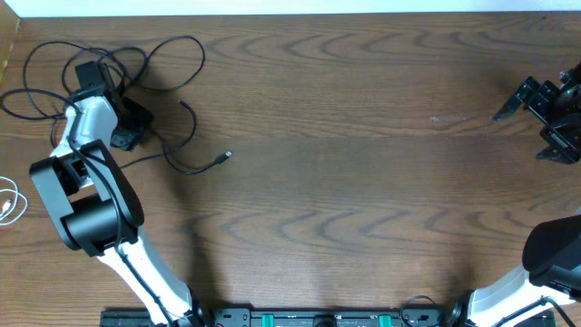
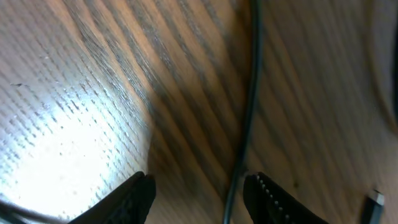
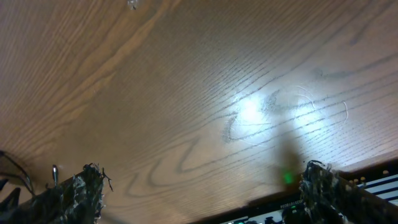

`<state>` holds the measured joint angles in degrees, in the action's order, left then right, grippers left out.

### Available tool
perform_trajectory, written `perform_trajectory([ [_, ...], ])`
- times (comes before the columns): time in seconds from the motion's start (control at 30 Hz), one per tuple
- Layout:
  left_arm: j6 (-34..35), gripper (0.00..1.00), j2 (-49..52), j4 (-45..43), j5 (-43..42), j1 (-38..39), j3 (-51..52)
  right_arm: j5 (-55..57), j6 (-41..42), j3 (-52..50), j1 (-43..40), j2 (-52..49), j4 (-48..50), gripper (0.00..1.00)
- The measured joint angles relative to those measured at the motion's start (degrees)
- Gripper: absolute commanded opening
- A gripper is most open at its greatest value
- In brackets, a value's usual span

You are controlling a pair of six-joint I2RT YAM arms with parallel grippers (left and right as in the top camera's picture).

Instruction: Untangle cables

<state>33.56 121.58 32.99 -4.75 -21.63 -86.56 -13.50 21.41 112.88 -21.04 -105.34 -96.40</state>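
The brown wood-grain bench (image 1: 363,182) carries thin, smooth black cords (image 1: 201,53) in loose loops at its far left (too overlapped to count) and one white cord (image 1: 9,202) curled at the left edge. One small plug end (image 1: 227,156) lies free. The left pincer (image 2: 199,186) stands half open, one black cord (image 2: 252,93) passing between its ribbed dark fingers (image 2: 267,193), close to one of them, not clamped. The right pincer (image 3: 202,177), at the far right, gapes wide, holding nothing.
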Motion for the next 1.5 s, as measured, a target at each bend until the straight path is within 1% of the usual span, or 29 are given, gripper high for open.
perform_trajectory([
  [0.03,-0.31,0.44,0.39,-0.07,0.13,0.00,0.00,-0.02,0.00,0.00,0.00,-0.02,0.00,0.99],
  [0.1,-0.90,0.27,0.92,-0.09,0.48,0.00,0.00,0.00,0.00,0.00,0.00,0.00,0.00,0.99],
  [0.17,-1.16,0.21,1.03,0.11,0.59,0.00,0.00,-0.02,0.00,0.00,0.00,0.00,0.00,0.99],
  [0.23,-1.40,0.10,1.07,0.20,0.59,0.00,0.00,0.00,0.00,0.00,0.00,0.00,0.00,0.99],
  [0.27,-1.86,0.08,1.11,0.17,0.61,0.00,0.00,0.00,0.00,0.00,0.00,-0.02,0.00,0.99],
  [0.43,-3.58,0.08,1.22,1.46,1.40,0.00,0.00,0.00,-0.02,0.00,0.00,0.00,0.00,0.99],
  [0.5,-3.37,0.08,1.22,3.50,3.65,0.15,-0.17,-0.02,0.00,0.00,0.00,0.00,0.00,0.99],
  [0.67,1.11,0.08,0.98,9.97,9.64,0.11,-0.31,-0.02,-0.02,0.00,0.00,0.00,0.00,0.99],
  [0.87,7.02,0.07,0.90,16.74,12.41,-3.15,-0.24,0.00,0.00,0.00,0.00,-0.02,0.00,0.99],
  [1.17,9.31,0.07,0.90,22.18,13.75,-8.92,-0.11,0.00,0.00,0.00,0.00,-0.02,0.00,0.99],
  [1.5,17.20,0.07,0.87,31.26,14.80,-14.43,-0.07,-0.02,-0.02,0.00,0.00,0.00,0.00,0.99],
])
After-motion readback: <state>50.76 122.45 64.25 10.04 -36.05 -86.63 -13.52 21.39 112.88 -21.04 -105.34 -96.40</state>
